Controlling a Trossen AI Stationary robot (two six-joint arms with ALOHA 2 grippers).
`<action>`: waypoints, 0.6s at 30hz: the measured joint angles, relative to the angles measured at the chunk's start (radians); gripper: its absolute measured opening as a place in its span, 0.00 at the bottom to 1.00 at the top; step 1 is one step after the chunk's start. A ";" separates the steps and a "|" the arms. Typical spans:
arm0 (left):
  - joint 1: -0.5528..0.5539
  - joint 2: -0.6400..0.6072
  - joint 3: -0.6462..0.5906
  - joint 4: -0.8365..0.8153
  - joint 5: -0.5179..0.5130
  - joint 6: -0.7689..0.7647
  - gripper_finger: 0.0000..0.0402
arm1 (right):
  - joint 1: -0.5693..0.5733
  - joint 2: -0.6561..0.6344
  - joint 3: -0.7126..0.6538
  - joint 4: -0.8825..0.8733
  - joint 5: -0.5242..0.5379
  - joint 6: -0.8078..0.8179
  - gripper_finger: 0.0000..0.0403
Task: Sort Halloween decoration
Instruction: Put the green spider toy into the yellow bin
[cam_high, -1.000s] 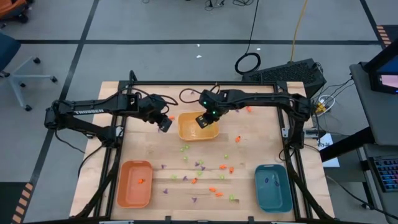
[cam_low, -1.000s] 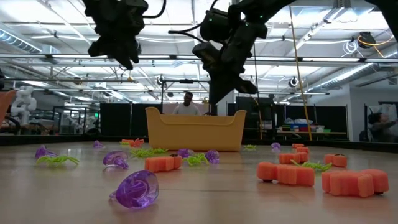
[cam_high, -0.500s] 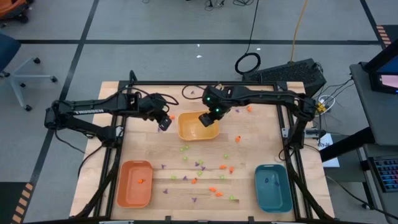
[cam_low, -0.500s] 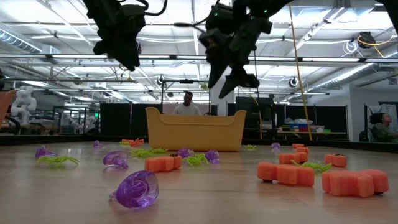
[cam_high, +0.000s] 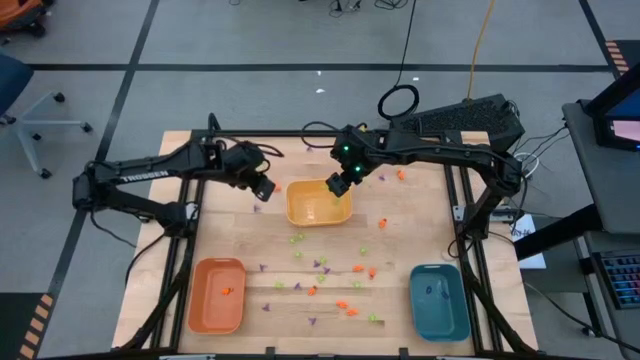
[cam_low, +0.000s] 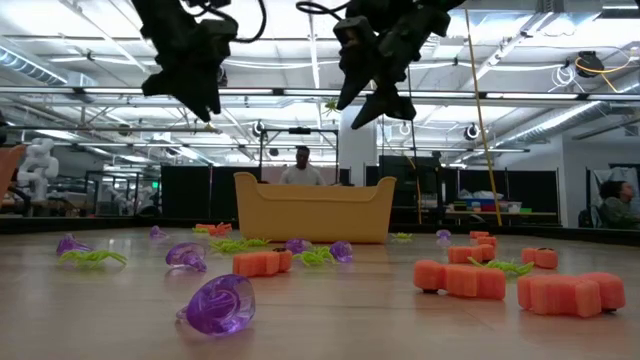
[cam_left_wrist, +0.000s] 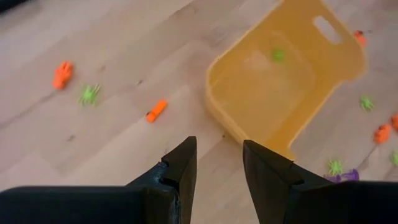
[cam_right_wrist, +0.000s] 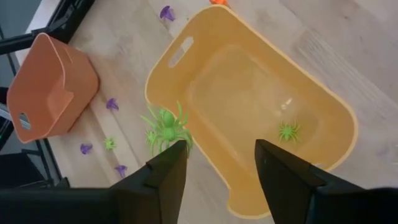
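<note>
Three trays on the table (cam_high: 230, 240): yellow tray (cam_high: 318, 203) at 12 o'clock of the board, orange tray (cam_high: 217, 294) at 7, teal tray (cam_high: 438, 300) at 5. Yellow tray holding one green spider (cam_right_wrist: 288, 131) on its floor; orange tray holding one small orange piece (cam_high: 228, 291); teal tray holding a small dark piece (cam_high: 432, 291), colour hard to call.

Right gripper (cam_high: 341, 185) hovering above the yellow tray's 1 o'clock corner, fingers spread, nothing between them. Second green spider (cam_right_wrist: 165, 127) in mid-air just beside the right fingertips, over the tray's rim, clinging to one of them.

Left gripper (cam_high: 263, 189) raised off the wood at 9 o'clock of the yellow tray, fingers parted a little, nothing gripped.

Rest of the Halloween decoration (cam_high: 330, 275) loose on the wood between the trays: orange chunks, green spiders, purple rings (cam_low: 220, 303). Few orange bits at 1–2 o'clock of the yellow tray. Person (cam_low: 302, 167) in the room beyond.
</note>
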 joint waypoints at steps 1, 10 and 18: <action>0.013 0.000 0.000 -0.005 0.012 -0.004 0.32 | 0.000 0.000 0.000 0.001 0.000 -0.001 0.44; 0.082 0.000 0.000 0.002 0.055 0.019 0.32 | -0.005 0.013 0.000 -0.076 0.029 -0.014 0.51; 0.086 0.000 0.000 0.067 0.129 0.047 0.32 | -0.004 0.045 -0.001 -0.114 0.028 0.032 0.75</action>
